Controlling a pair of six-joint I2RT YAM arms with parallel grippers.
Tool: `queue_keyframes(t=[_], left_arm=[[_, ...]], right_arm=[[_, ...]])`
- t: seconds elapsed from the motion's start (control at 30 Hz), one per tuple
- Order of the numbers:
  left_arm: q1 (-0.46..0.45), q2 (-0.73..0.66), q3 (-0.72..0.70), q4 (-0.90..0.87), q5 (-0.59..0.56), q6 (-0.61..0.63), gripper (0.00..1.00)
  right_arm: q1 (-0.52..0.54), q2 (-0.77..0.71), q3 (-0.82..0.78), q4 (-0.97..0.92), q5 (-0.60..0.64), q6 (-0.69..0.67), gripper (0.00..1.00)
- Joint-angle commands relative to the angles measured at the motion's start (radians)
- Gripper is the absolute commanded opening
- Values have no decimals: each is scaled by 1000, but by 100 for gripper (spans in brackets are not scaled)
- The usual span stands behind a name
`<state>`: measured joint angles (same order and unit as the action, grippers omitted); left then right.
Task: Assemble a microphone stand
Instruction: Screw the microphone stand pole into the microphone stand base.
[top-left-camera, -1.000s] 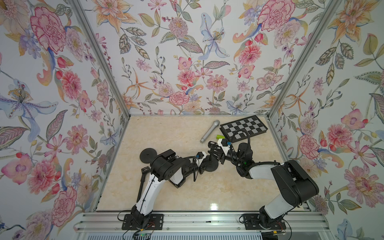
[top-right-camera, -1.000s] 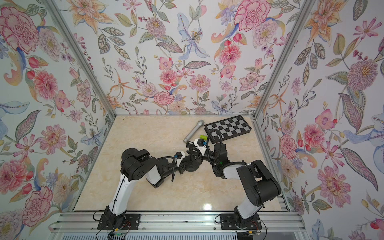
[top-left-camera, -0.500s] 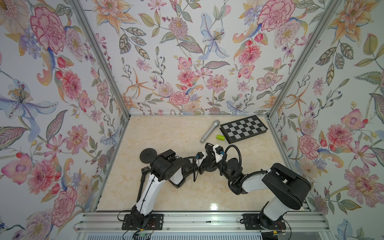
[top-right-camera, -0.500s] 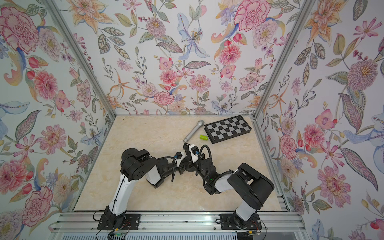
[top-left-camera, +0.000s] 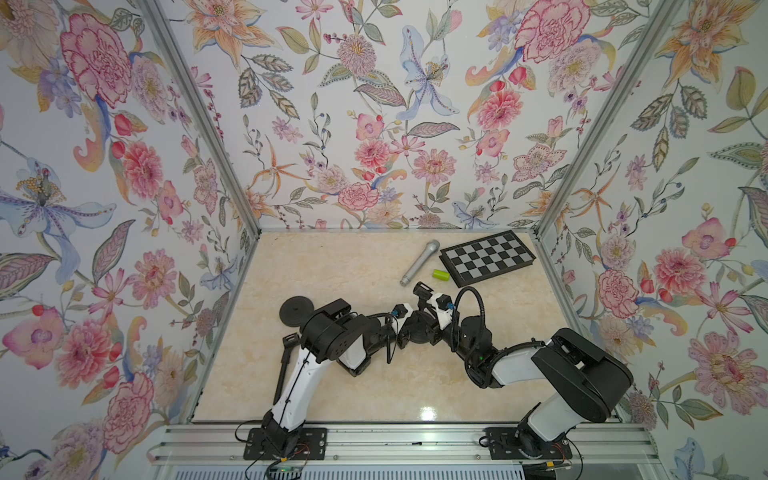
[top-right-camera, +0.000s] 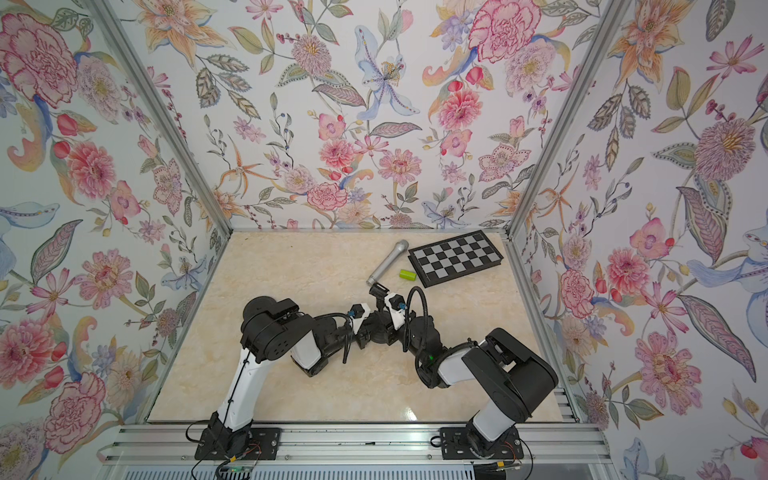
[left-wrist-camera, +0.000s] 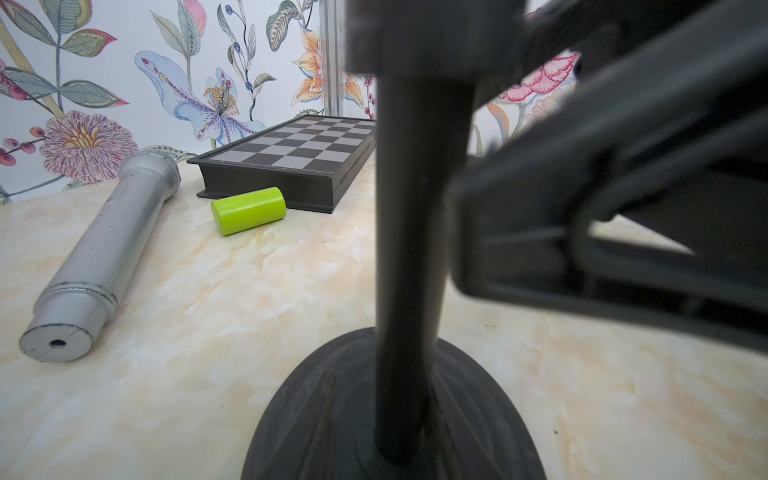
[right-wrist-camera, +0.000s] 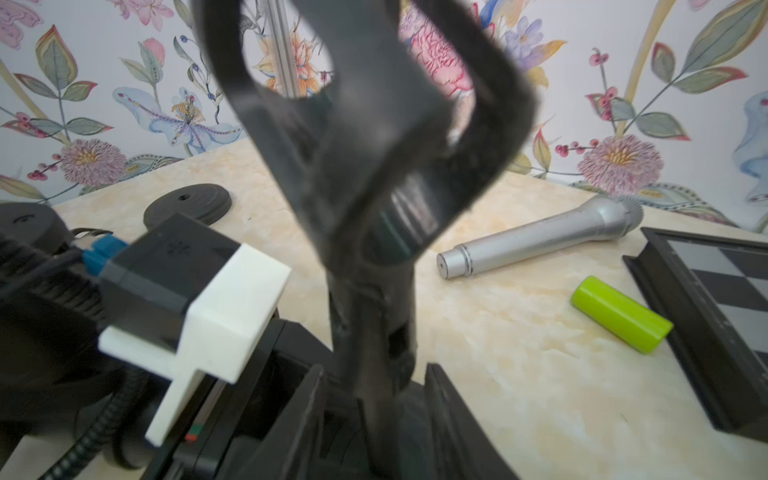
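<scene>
The fingers (right-wrist-camera: 309, 415) of the right gripper (right-wrist-camera: 374, 386) stand spread either side of the pole (left-wrist-camera: 411, 249), and I cannot tell whether the left gripper (top-left-camera: 401, 335) pinches it, so the upright microphone stand (top-left-camera: 417, 328), near the chessboard (top-left-camera: 486, 257), could topple if either arm knocks its clip (right-wrist-camera: 374, 124).

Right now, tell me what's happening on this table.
Both arms meet over the microphone stand. Its pole stands upright in the round base, with the clip on top. The right gripper straddles the pole with its jaws open, not gripping. The left gripper sits low beside the base; whether it grips anything is hidden. The silver microphone lies on its side, not in the clip.
</scene>
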<state>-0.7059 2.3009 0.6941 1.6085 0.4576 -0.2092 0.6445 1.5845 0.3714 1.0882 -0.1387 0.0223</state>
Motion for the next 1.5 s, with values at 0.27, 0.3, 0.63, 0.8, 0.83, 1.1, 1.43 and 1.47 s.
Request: queue_keyframes(t=[0.27, 0.3, 0.63, 0.8, 0.83, 1.1, 1.43, 1.47], left_arm=[[20, 92, -42, 232, -87, 8, 36], [21, 93, -41, 232, -87, 7, 36], [23, 94, -39, 232, -86, 8, 36], [21, 96, -41, 232, -88, 9, 36], [22, 94, -42, 232, -88, 10, 36], [22, 99, -33, 232, -92, 6, 36], [23, 113, -31, 232, -98, 2, 37], [23, 119, -29, 232, -93, -5, 37]], right_arm=[[-151, -75, 105, -207, -449, -103, 48], [-159, -70, 115, -191, -451, -93, 48], [-179, -21, 211, -166, -448, -61, 41], [-144, -52, 124, -83, -198, 15, 8], [-121, -63, 96, -69, -112, 27, 7], [234, -35, 29, -132, 745, 268, 0], [295, 70, 132, -131, 685, 229, 0], [296, 66, 132, -134, 676, 229, 0]])
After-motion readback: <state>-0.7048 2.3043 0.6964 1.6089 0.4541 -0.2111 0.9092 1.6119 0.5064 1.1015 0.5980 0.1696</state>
